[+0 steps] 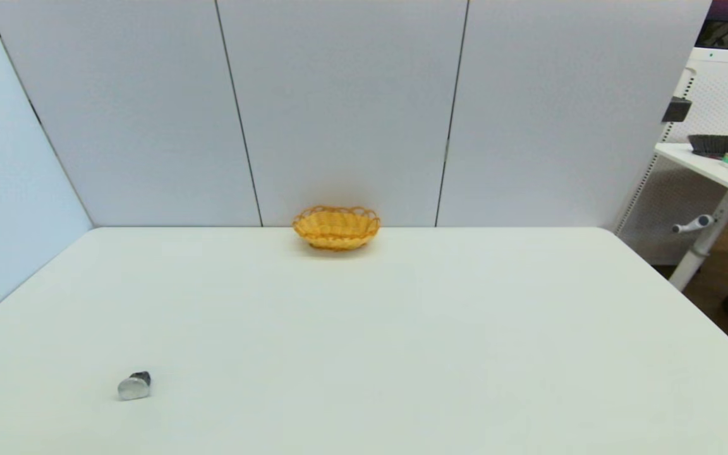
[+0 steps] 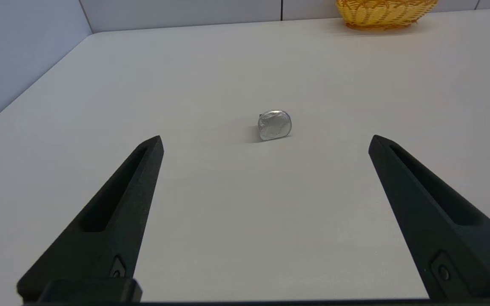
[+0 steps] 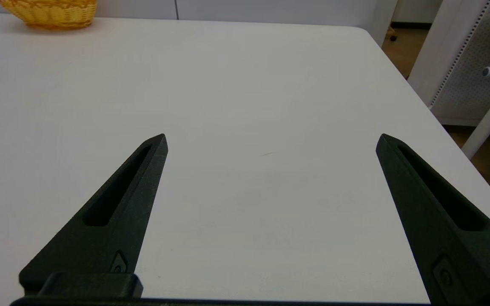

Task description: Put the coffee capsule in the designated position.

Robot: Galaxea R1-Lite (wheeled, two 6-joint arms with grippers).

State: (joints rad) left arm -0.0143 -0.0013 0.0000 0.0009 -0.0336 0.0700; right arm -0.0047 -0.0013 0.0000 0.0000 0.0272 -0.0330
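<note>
Black left hand [image 2: 265,138] spread wide, empty, short of the coffee capsule [image 2: 274,125]; right hand [image 3: 272,136] likewise.

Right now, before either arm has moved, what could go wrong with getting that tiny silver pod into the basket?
The coffee capsule is tiny, shiny and lying on its side, so it might roll or slip as the open left gripper closes on it. The wicker basket sits at the table's far edge against the wall, a long carry from the near-left capsule; a weak grip could drop it on the way. The right gripper is open over bare table.
</note>
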